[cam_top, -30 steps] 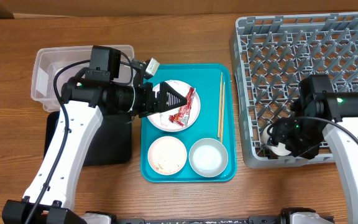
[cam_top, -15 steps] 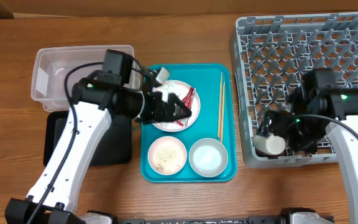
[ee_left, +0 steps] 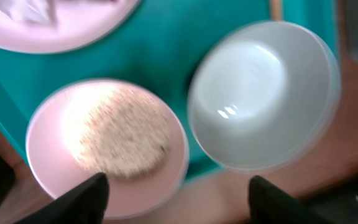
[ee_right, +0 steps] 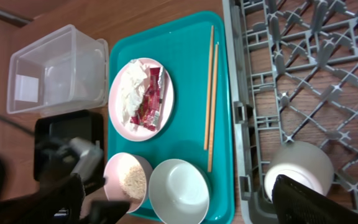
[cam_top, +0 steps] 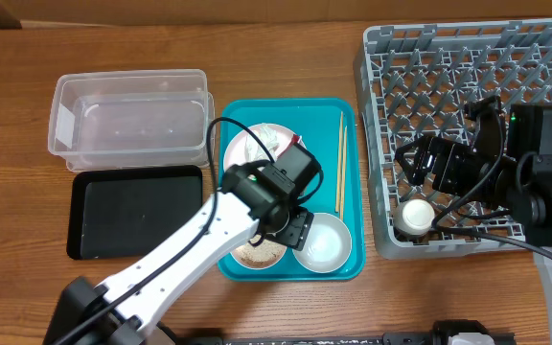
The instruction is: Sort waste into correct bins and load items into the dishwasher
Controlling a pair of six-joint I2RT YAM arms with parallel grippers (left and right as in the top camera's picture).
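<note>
- The left gripper (ee_left: 176,186) is hanging with its two dark fingers (ee_left: 86,199) spread wide and nothing between them.
- It is hovering over the near end of the teal plastic serving tray (ee_left: 166,62). The wrist view is blurred, so I cannot tell whether it is touching anything.
- Right below it, the small round pale pink bowl (ee_left: 48,155) is carrying a heap of loose white rice grains (ee_left: 120,134).
- The round pale grey-white bowl (ee_left: 263,93) is sitting just beside that bowl on the same tray, looking empty.
- Further up the tray, the large round white plate (ee_right: 126,127) is holding the crumpled white napkin (ee_right: 129,87) and the crinkled red-and-white snack wrapper (ee_right: 149,99) side by side.
- The pair of thin wooden chopsticks (ee_right: 210,93) is lying along the tray's right side, next to the large plate.
- The right gripper (ee_right: 180,185) is also gaping wide and holding nothing, raised above the large square grey plastic dish rack (cam_top: 372,96).
- The small white cup (ee_right: 298,169) is resting in the rack near its front left corner, apart from the right gripper's fingers.
- On the wooden table (cam_top: 17,240) left of the teal tray, the clear rectangular plastic tub (cam_top: 132,77) is sitting behind the shallow flat black rectangular tray (cam_top: 137,211).
</note>
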